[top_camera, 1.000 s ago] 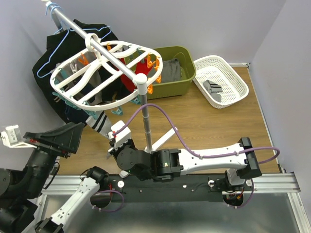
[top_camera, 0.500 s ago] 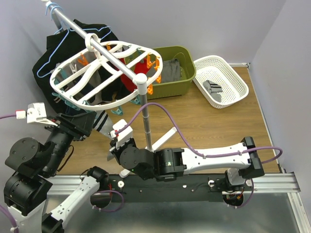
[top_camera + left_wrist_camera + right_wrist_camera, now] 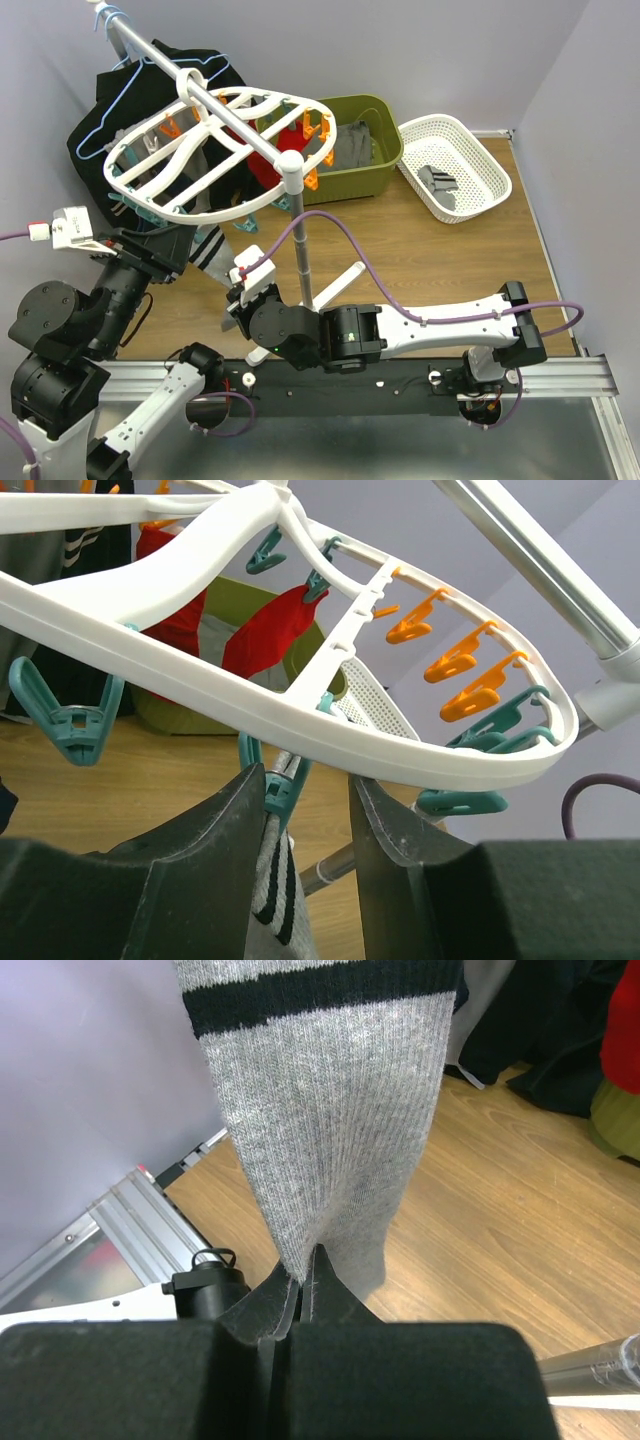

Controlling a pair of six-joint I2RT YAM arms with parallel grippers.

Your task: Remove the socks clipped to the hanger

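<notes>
Olive bin (image 3: 388,152) just beside white mesh basket (image 3: 484,152)

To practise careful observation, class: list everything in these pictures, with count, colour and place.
hanger: one, white, hung on the rail
pegs: many, orange and teal, round its rim
grey sock: one, black-striped, clipped at the near rim
red socks: two showing, red, hanging under the hanger
rail: one, silver, overhead
garment: one, black, far left on the rail
bin: one, olive, far side of the table
basket: one, white, right of the bin
table: one, wood, underneath
left fingers: two, black, apart astride the grey sock's teal peg
right fingers: two, black, shut on the grey sock's lower end
</notes>
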